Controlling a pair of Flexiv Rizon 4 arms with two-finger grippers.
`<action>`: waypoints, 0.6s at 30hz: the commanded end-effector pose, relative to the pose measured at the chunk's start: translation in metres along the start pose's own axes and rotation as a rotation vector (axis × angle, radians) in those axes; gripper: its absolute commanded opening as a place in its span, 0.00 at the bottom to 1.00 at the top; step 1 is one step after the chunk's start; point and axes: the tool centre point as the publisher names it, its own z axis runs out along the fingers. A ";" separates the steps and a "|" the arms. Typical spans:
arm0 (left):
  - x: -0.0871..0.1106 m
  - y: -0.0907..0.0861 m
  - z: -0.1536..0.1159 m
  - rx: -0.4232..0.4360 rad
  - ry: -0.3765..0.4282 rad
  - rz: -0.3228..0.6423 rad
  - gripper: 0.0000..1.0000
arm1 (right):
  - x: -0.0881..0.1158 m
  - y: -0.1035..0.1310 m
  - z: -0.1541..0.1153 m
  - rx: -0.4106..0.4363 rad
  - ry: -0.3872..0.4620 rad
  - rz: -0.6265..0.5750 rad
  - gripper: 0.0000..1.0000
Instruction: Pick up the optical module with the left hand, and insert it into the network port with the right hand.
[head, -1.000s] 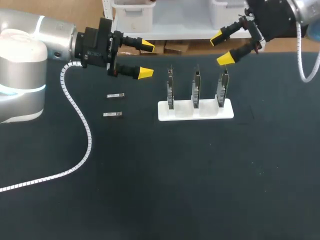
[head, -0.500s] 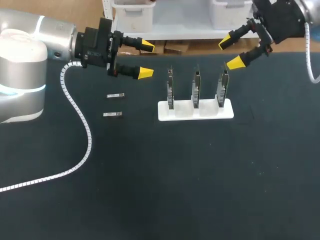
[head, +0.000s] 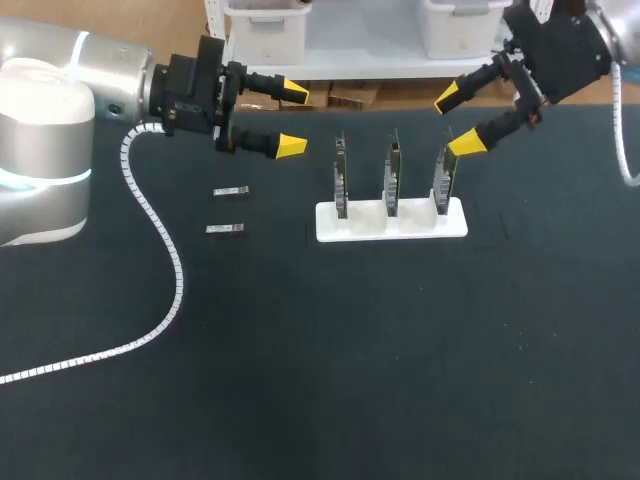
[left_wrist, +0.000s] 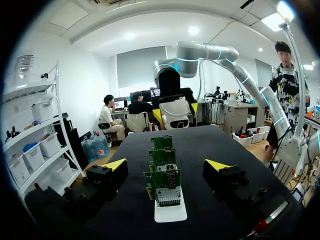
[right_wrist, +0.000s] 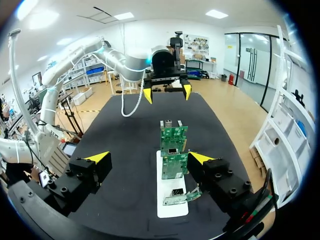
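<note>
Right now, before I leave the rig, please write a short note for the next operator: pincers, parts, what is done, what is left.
Left pincer: open, empty, beyond the two modules.
Right pincer: open, empty, near the top of the rightmost board.
Parts: far optical module and near optical module lie flat on the table, left of the white base holding three boards.
Done: nothing; neither module is picked up.
Left: left pincer picks one module, right pincer takes it and inserts it into a network port.

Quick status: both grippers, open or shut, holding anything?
Left gripper: open, holding nothing.
Right gripper: open, holding nothing.
</note>
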 end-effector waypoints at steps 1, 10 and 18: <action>0.000 0.000 0.000 -0.001 0.001 0.001 1.00 | -0.003 0.006 0.006 0.074 -0.006 0.023 1.00; 0.000 0.000 0.000 -0.001 0.001 0.001 1.00 | -0.005 0.005 0.006 0.079 -0.020 0.027 1.00; 0.000 0.000 0.000 -0.001 0.001 0.001 1.00 | -0.005 0.005 0.006 0.079 -0.020 0.027 1.00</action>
